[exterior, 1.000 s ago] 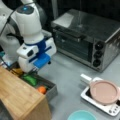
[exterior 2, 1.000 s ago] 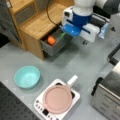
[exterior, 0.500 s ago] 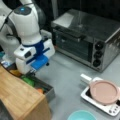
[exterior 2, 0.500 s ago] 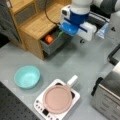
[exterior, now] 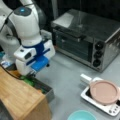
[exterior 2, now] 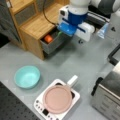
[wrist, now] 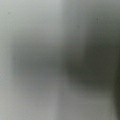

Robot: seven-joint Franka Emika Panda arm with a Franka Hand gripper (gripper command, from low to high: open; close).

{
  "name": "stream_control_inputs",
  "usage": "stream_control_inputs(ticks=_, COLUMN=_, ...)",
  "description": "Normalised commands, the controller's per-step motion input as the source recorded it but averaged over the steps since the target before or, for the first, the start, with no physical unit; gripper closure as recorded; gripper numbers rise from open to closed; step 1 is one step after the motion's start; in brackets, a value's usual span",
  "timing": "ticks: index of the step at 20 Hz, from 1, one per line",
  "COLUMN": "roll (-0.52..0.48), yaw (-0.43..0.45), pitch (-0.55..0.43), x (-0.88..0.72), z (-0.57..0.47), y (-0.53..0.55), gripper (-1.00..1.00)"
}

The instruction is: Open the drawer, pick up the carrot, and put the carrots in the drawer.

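In a front view, the smooth teal bowl (exterior 2: 27, 76) sits on the grey desk (exterior 2: 82, 62), well apart from the pincer (exterior 2: 65, 30) and toward that view's bottom left. The wooden cabinet (exterior 2: 37, 25) holds the thin-walled grey drawer (exterior 2: 51, 43), pulled open; the stubby orange carrot (exterior 2: 48, 38) lies inside, just beside and below the pincer, with something green next to it. The pincer hangs over the drawer's opening; its fingers are wide apart. Further right stand the white burner with a round pink pan (exterior 2: 57, 98) and the brushed-metal toaster oven (exterior: 87, 40).
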Motion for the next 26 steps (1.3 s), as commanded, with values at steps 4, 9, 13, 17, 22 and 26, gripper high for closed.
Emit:
stream_control_inputs(ticks=4, roll=-0.071, yaw=0.186, pitch=0.14, x=0.25, z=0.14, y=-0.22, gripper=-1.0)
stream_control_inputs(ticks=9, roll=-0.004, yaw=0.17, pitch=0.124, x=0.3, z=0.17, y=-0.11, gripper=-1.0)
stream_control_inputs(ticks=13, roll=0.043, yaw=0.136, pitch=0.125, x=0.3, z=0.2, y=0.0, gripper=-1.0)
stream_control_inputs(ticks=17, roll=0.071, yaw=0.104, pitch=0.15, x=0.31, z=0.22, y=0.07, gripper=-1.0)
stream_control_inputs(ticks=22, roll=0.102, yaw=0.063, pitch=0.182, x=0.34, z=0.25, y=0.13, gripper=-1.0)
stream_control_inputs(ticks=26, roll=0.12, yaw=0.011, pitch=0.209, x=0.36, z=0.22, y=0.15, gripper=-1.0)
